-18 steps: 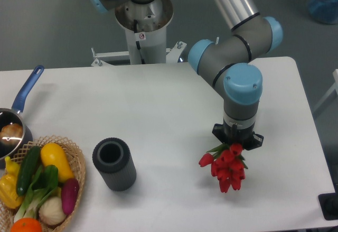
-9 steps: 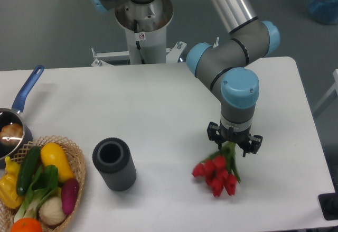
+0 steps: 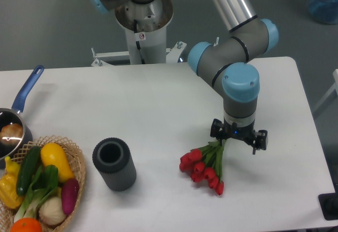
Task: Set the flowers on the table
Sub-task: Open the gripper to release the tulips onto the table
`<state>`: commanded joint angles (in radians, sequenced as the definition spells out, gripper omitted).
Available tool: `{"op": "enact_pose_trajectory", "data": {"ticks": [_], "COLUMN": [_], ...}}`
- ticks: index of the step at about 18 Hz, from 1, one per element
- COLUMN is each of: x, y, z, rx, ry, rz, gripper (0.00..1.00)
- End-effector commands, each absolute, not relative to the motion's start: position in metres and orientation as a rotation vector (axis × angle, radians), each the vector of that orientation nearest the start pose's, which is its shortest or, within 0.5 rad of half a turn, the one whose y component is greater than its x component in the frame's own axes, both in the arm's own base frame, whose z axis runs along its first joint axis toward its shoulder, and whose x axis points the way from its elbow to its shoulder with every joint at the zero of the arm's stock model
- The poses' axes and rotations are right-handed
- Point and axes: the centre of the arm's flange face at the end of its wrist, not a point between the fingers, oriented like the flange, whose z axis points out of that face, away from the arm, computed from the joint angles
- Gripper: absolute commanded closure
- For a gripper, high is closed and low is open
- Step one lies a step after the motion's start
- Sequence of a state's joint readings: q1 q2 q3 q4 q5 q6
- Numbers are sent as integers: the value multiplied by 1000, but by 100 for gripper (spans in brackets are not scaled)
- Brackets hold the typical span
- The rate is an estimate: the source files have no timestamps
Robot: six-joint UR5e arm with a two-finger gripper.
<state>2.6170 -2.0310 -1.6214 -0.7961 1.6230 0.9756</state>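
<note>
Surface: white table [image 3: 158, 105], its bare top reaching from the near edge to the far edge.
Near left: wicker basket [image 3: 79, 160] of vegetables, with a dark cylinder [image 3: 114, 164] standing to its right.
Near right: the flowers [image 3: 203, 166] lie on the table, red buds pointing near-left, stems running up toward my claw.
My claw [image 3: 238, 139]: just above the stem ends; jaws look spread apart, though I cannot tell whether they touch the stems.
Far left: blue-handled pan [image 3: 18, 116].
</note>
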Motion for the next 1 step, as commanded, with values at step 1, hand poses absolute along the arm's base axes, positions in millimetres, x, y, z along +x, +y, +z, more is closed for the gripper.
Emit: {"op": "enact_pose_trajectory", "data": {"ticks": [1], "x": [-501], "y": [438], "z": [282], "rx": [-3021], "ry": [-115], "rz": [383], "gripper": [0]}}
